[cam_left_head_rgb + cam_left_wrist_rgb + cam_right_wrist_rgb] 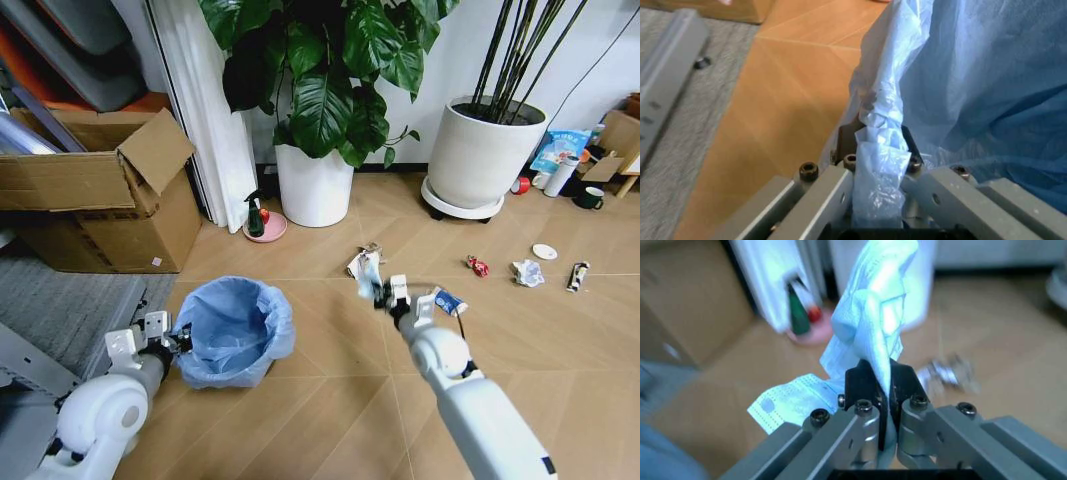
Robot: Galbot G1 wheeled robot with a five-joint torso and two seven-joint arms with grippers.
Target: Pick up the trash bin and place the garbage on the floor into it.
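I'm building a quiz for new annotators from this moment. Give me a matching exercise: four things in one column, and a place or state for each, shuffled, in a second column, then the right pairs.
Things
1. pale wad
2. trash bin
3. red wrapper
4. white disc

Places or states
A. lying on the floor between the carton and the white paper wad
B. pinched in the right gripper, off the floor
C. on the floor near the large round pot
D. its blue bag rim clamped by the left gripper

Pairs: 1-B, 2-D, 3-A, 4-C
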